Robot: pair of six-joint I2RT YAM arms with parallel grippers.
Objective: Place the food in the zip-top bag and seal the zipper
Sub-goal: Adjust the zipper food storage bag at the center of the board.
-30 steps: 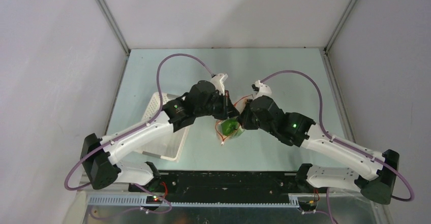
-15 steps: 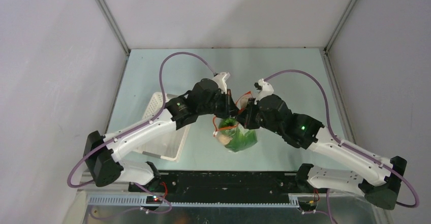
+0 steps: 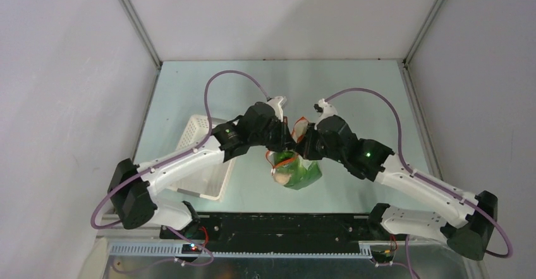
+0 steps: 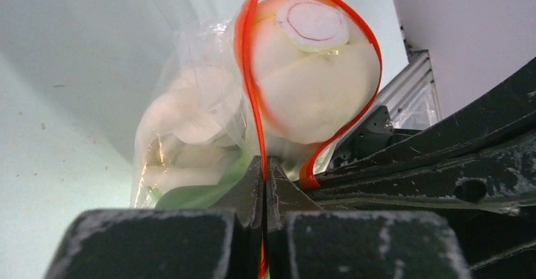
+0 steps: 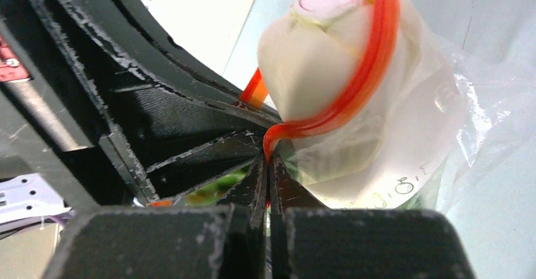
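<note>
The clear zip-top bag point(image 3: 296, 171) hangs between my two grippers near the table's middle, with green bok choy leaves and white food inside. In the left wrist view my left gripper point(image 4: 265, 163) is shut on the red-orange zipper point(image 4: 246, 70). A white bok choy stalk end point(image 4: 313, 76) pokes out through the open mouth, with more white food point(image 4: 183, 133) in the bag point(image 4: 189, 51) beside it. In the right wrist view my right gripper point(image 5: 267, 161) is shut on the zipper point(image 5: 373, 57), whose strip loops around the same stalk point(image 5: 328, 70).
A white perforated basket point(image 3: 203, 165) lies left of the bag, partly under my left arm. Grey walls enclose the table on three sides. The black base rail point(image 3: 278, 228) runs along the near edge.
Both grippers stay shut on the bag's mouth. The bag swung down and toward the front edge, and now hangs lower with more of its green contents showing. Both arms shifted slightly.
</note>
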